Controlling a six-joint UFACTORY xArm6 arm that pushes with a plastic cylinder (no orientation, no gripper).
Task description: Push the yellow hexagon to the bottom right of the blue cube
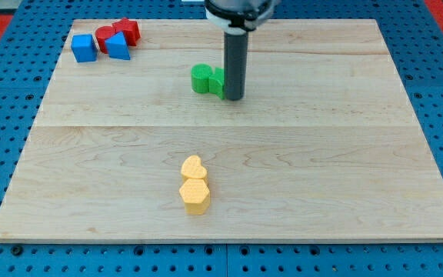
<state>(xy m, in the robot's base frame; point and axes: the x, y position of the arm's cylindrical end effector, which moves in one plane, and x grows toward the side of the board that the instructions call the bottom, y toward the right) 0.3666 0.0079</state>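
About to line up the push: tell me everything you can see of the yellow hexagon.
The yellow hexagon is a small, matte, solid-looking block lying flat on the wooden board, low and slightly to the view's left of centre. Its top face is six-sided and its side facets are darker. Another yellow block, more rounded, touches its upper edge. My tip is well away from it, beside the green blocks.
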